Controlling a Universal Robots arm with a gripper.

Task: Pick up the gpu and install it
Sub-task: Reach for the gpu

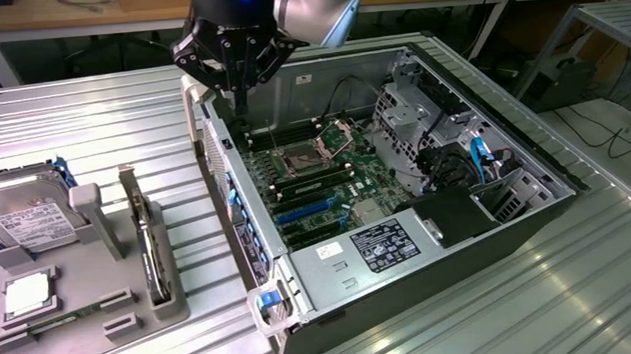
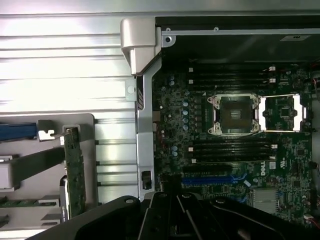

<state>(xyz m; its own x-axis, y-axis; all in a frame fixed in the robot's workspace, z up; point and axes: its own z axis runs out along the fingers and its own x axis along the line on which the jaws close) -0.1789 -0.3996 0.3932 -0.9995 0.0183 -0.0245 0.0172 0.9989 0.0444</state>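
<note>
I hang over the far corner of the open case, above its wall on the exterior view's left. My gripper points down with its fingers drawn together, and nothing is between them. In the wrist view my gripper shows as a dark shape above the edge of the board.

The gpu is not in my grasp. It stands on its long edge in a slot of the grey tray, on the ribbed metal table, to the exterior view's left of the case and well apart from me. In the wrist view the gpu appears as a thin green strip upright in the tray, with a band of bare table between it and the case wall.

On the same tray a hard drive lies at the far end, and a small square chip sits nearer.

The case lies on its side with the board facing up. The socket is open, its metal frame swung back. Blue slots lie on the board nearer the camera than the socket; in the wrist view the blue slots sit just beyond my gripper.
</note>
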